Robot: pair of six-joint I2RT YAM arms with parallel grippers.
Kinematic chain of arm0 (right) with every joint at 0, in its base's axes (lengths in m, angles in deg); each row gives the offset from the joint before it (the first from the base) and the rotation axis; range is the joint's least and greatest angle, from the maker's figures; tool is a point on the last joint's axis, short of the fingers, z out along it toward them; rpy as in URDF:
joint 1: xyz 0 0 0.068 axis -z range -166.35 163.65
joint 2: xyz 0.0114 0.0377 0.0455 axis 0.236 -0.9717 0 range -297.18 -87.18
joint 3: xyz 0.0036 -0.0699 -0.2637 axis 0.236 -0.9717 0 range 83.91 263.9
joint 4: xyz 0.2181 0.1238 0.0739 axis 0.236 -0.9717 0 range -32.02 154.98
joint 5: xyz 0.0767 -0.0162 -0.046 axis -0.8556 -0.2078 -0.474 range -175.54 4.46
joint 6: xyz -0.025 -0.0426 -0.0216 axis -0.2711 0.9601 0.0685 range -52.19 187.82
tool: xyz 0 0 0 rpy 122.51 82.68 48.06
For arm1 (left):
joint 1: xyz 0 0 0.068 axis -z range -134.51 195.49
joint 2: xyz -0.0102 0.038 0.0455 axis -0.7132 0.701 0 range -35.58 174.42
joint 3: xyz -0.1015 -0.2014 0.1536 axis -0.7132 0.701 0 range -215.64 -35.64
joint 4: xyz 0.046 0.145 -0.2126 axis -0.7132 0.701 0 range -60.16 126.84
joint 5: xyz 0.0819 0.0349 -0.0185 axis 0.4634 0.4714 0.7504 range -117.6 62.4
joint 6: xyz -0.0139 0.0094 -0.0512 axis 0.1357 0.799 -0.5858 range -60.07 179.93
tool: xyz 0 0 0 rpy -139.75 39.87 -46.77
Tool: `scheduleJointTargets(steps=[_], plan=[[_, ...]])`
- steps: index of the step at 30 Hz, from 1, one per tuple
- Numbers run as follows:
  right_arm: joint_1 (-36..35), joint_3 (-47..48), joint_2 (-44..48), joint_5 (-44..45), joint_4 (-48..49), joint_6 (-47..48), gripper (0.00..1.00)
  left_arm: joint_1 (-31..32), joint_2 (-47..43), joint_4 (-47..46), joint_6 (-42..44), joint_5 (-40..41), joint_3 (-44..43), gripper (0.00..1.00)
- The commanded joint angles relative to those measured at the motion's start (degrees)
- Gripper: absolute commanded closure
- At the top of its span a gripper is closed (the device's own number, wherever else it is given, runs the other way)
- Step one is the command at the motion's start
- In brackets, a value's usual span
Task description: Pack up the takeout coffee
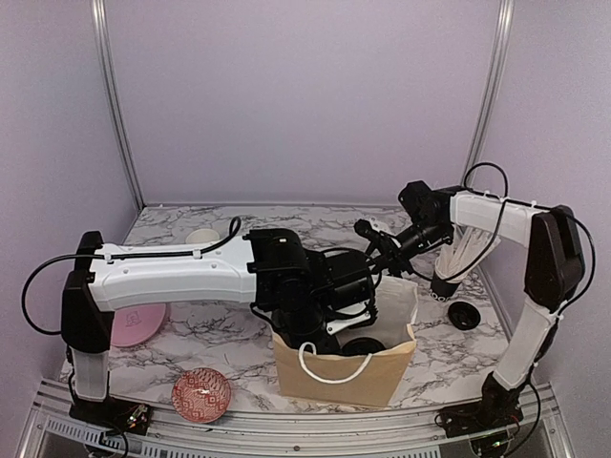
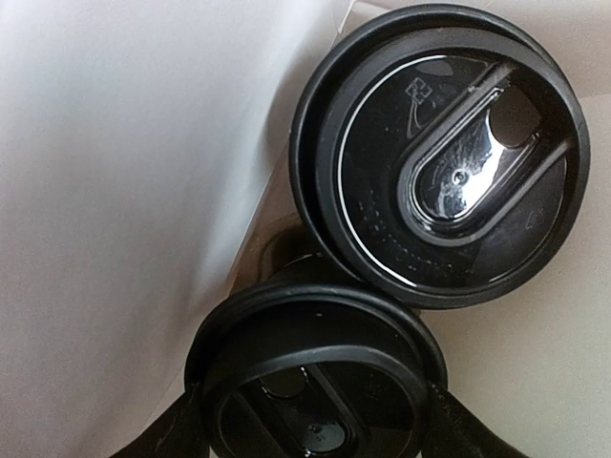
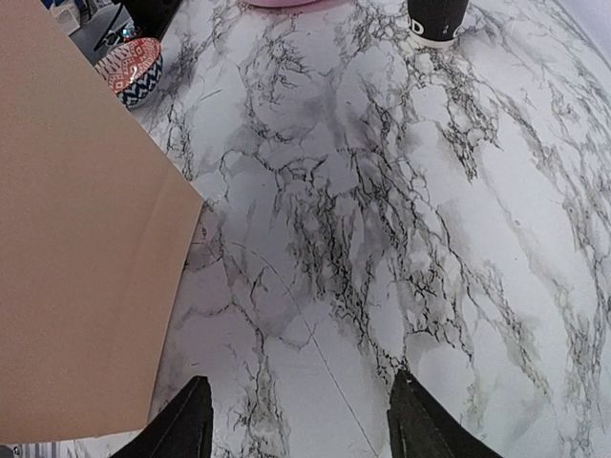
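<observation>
Top view, left to right.

- Pink plate (image 1: 138,324) at 8 o'clock on the marble counter (image 1: 229,329). It lies partly under the left arm.
- Red patterned bowl (image 1: 200,393) at 7 o'clock, near the front edge.
- Unlidded coffee cup (image 1: 202,236) at 10 o'clock, upright, white inside showing. It stands well apart from the bag.
- Brown paper bag (image 1: 368,377) at 6 o'clock, upright and open, with a white cord handle on its near face. The left arm reaches down into its mouth.
- Left claw (image 2: 315,410) is inside the bag. Its two dark fingers (image 2: 458,429) sit against both sides of the held coffee cup (image 2: 315,377), black lid on. The claw appears closed on this cup.
- Second coffee cup (image 2: 439,157), also lidded, stands at 1 o'clock from the held one. Their lid rims touch. The bag's pale inner wall is to the left of both.
- Right claw (image 3: 307,420) hovers over bare counter just outside the bag's brown side. Its fingers are spread and nothing is between them.
- Black cup of white straws (image 1: 456,260) at 3 o'clock, behind the right forearm.
- Loose black lid (image 1: 464,315) at 4 o'clock, flat on the counter near the straw cup.
</observation>
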Motion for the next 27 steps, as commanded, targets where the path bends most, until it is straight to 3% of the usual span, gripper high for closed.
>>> scheduleJointTargets(steps=[1, 10, 21, 27], plan=[[0.63, -1.58, 3.03, -0.79, -1.05, 1.33, 0.39, -0.2, 6.37, 2.79, -1.9, -6.31, 2.37, 0.41], [1.25, -2.83, 7.22, -0.47, -1.17, 1.48, 0.4, -1.8, 5.42, 2.83, -4.09, -7.8, 2.37, 0.34], [1.35, -1.99, 11.36, 0.84, -2.1, 0.26, 0.39, -1.98, -1.23, 3.31, -5.39, -4.75, -2.08, 0.14], [1.32, -1.36, 12.06, 1.46, -2.01, -0.82, 0.39, -1.98, -3.97, 3.34, -5.09, -4.78, -3.48, 0.1]])
